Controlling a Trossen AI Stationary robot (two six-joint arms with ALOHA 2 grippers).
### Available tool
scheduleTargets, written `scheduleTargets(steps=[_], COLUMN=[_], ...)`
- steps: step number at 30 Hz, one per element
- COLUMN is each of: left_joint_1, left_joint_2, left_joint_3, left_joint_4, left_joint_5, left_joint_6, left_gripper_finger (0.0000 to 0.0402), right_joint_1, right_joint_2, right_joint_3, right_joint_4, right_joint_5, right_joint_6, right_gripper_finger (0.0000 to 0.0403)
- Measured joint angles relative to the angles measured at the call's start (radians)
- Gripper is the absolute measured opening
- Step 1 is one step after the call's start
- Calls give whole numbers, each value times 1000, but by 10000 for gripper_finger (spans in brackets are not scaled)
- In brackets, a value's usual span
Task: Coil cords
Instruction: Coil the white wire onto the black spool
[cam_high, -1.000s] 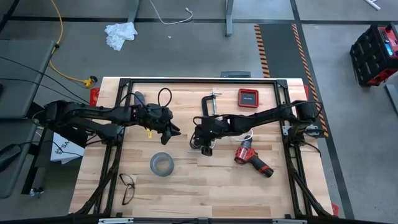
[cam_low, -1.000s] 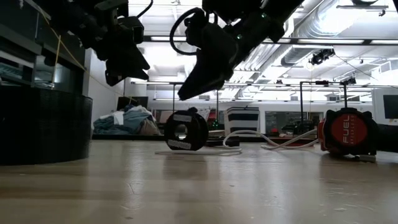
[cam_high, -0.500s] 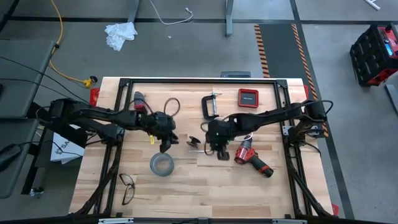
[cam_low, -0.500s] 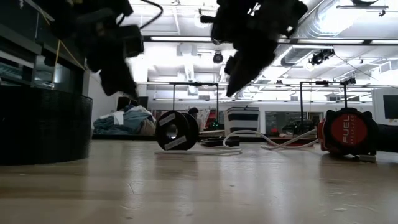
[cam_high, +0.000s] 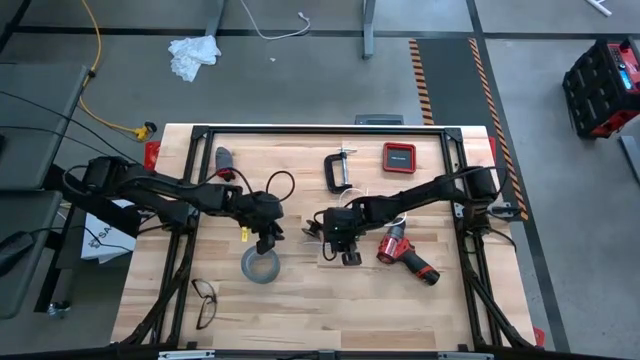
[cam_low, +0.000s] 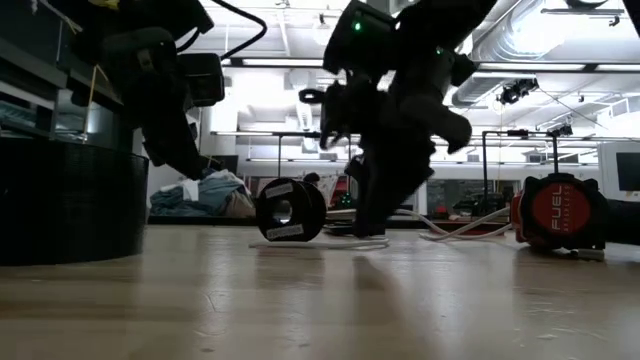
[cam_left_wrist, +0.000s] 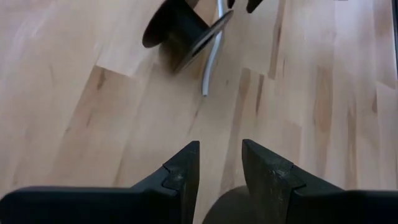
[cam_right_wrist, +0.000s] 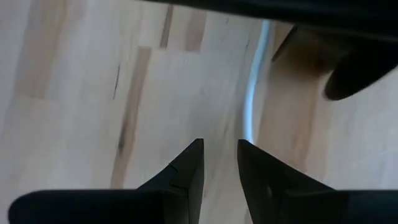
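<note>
The small black disc (cam_high: 313, 228) is sitting on edge near the middle of the wooden table (cam_high: 300, 310), its thin white cable (cam_left_wrist: 211, 62) trailing flat on the boards beside it. The right gripper (cam_high: 350, 257) is hanging low just beside the disc, fingers parted a little and gripping nothing. The left gripper (cam_high: 266, 243) is hovering over the grey tape roll (cam_high: 259, 266), jaws likewise parted and empty
</note>
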Motion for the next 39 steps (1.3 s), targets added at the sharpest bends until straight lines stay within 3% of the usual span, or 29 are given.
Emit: scheduleTargets(steps=[8, 31, 33, 37, 39], left_joint_1=[-23, -23, -23, -23, -23], left_joint_2=[0, 0, 0, 0, -2], left_joint_3=[0, 0, 0, 0, 0], left_joint_4=[0, 1, 1, 8, 18], left_joint_5=[-8, -6, -6, -6, 1], left_joint_6=[-6, -42, -41, 10, 78], left_gripper_finger=[115, 115, 115, 115, 115], right_joint_1=[2, 10, 10, 4, 2], right_joint_2=[7, 41, 41, 42, 34], right_joint_3=[0, 3, 4, 4, 4], right_joint_4=[2, 17, 9, -13, -24], right_joint_5=[108, 99, 95, 31, 2], right_joint_6=[-3, -62, -60, 24, 56], right_gripper_finger=[92, 91, 79, 12, 9])
